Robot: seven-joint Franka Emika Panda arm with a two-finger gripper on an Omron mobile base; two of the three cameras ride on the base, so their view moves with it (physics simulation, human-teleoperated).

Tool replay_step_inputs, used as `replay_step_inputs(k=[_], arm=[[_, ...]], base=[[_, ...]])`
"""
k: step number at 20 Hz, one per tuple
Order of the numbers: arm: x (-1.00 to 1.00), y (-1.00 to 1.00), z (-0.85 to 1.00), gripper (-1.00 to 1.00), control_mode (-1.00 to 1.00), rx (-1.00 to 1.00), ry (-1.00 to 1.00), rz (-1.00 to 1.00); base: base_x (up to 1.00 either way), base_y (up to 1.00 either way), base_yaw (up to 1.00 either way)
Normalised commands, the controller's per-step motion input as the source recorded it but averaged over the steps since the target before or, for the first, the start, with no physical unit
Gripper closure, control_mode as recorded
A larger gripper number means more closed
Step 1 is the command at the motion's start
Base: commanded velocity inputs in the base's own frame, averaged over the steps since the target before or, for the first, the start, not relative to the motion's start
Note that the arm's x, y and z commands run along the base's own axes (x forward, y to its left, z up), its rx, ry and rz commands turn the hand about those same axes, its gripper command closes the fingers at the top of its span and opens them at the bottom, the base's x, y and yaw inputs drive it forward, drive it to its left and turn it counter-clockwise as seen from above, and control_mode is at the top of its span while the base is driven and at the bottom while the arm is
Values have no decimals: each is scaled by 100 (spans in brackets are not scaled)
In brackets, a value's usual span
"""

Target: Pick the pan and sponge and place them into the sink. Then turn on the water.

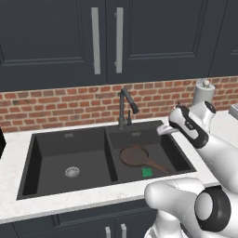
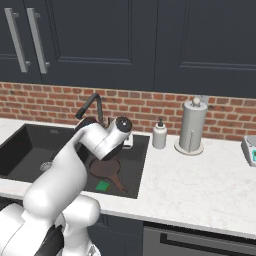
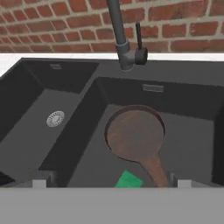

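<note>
The black double-basin sink is set into the white counter. The dark round pan lies flat in its right basin, with the handle pointing toward the front right. The green sponge lies beside the handle on the basin floor. My gripper hovers open and empty above the right basin, facing the dark gooseneck faucet. No water falls from the spout.
The faucet's lever stands upright to the right of its stem. A paper towel holder and a soap bottle stand on the counter to the right of the sink. The brick wall rises behind.
</note>
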Motion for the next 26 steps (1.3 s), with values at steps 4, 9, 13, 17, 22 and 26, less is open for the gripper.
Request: replay_step_inputs(k=[4, 9, 13, 17, 22, 26], arm=[[0, 0, 17, -100, -100, 15, 5, -14], [0, 1, 8, -100, -100, 6, 9, -15], [0, 4, 0, -100, -100, 0, 6, -13], [0, 0, 0, -100, -100, 0, 1, 0], [0, 0, 0, -100, -100, 0, 0, 0], [0, 3, 0, -100, -100, 5, 0, 0]], base=[[0, 0, 0], [0, 0, 0], [0, 0, 0], [0, 0, 0], [0, 0, 0], [0, 0, 0]])
